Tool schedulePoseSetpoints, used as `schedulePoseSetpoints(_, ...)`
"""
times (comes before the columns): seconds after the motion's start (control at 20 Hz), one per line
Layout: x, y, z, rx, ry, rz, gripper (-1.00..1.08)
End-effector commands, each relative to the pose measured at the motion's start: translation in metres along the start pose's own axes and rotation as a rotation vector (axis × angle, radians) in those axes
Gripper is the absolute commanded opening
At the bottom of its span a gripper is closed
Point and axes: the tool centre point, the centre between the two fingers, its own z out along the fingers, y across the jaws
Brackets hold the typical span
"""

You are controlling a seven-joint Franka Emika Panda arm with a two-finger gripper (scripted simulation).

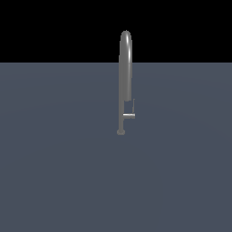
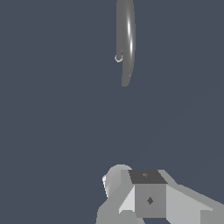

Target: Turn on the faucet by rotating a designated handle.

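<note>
the handle (image 1: 129, 115) is a small lever low on the faucet (image 1: 125, 77), its stub sticking out toward the exterior view's right with a thin rod rising from its end. the gripper (image 2: 151, 199) shows only in the wrist view, well apart from the tap; whether its jaws are wide or narrow i cannot tell. the tap stands ahead of the gripper, its long axis upright, so the reach probably runs forward to it.

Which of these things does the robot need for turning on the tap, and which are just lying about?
Needed:
- faucet
- handle
- gripper, far from the faucet

Lying about:
- nothing; only the grey floor under the faucet
</note>
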Motion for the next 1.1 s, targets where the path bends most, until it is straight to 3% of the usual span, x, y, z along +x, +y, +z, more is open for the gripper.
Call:
schedulePoseSetpoints(0.0, 0.008, -0.001, 0.001, 0.019, -0.02, 0.019, -1.0)
schedulePoseSetpoints(1.05, 0.121, 0.004, 0.031, 0.288, -0.3, 0.286, -1.0)
